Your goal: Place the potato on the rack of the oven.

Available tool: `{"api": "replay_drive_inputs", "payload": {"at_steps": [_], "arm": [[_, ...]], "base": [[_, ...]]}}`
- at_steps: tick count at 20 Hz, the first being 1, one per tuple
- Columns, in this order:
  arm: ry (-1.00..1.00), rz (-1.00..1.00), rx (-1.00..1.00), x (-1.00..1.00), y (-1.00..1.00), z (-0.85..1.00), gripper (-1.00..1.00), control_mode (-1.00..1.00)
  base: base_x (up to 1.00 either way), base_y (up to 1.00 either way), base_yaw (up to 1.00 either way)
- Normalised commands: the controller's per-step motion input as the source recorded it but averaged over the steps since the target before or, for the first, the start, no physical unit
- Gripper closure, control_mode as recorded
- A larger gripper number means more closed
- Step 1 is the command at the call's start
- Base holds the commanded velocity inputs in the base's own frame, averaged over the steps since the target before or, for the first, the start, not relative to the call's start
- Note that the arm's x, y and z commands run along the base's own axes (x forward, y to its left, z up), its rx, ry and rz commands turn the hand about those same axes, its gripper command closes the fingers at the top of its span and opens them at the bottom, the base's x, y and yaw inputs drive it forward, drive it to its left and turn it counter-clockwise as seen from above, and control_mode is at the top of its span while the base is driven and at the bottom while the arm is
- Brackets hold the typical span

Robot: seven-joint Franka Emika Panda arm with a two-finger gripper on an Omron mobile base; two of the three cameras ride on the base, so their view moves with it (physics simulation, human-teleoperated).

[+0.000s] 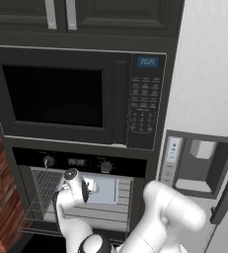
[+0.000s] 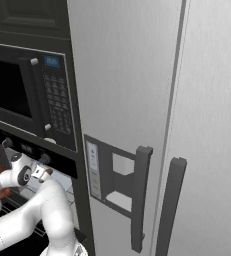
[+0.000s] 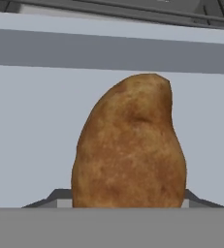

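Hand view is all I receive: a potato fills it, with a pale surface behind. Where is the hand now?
Observer: The gripper with the potato reaches into the open oven, which sits below the microwave.
Operator: The pale surface, is it the rack?
Observer: No, it is a flat tray lying on the rack. Bare wire bars show to the left of the tray.
Operator: What stands on the right of the oven?
Observer: A grey fridge with a dispenser and two dark handles.
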Motion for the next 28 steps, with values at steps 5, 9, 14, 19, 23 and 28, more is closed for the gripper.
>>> {"api": "replay_drive_inputs", "payload": {"at_steps": [5, 9, 14, 19, 23, 28], "arm": [[-0.04, 0.0, 0.0, -0.2, 0.27, -0.22, -1.0, -1.0], [0.0, 0.0, 0.0, 0.0, 0.05, 0.0, -1.0, -1.0], [-0.03, 0.0, 0.0, -0.35, 0.1, 0.37, -1.0, -1.0], [-0.11, 0.0, 0.0, -0.75, 0.14, 0.65, -1.0, -1.0], [-0.12, 0.0, 0.0, -1.0, 0.01, 0.79, -1.0, -1.0], [-0.05, 0.0, 0.07, -1.0, 0.0, 0.9, -1.0, -1.0]], "base": [[0.0, 0.0, 0.0], [0.0, 0.0, 0.0], [0.0, 0.0, 0.0], [0.0, 0.0, 0.0], [0.0, 0.0, 0.0], [0.0, 0.0, 0.0]]}}
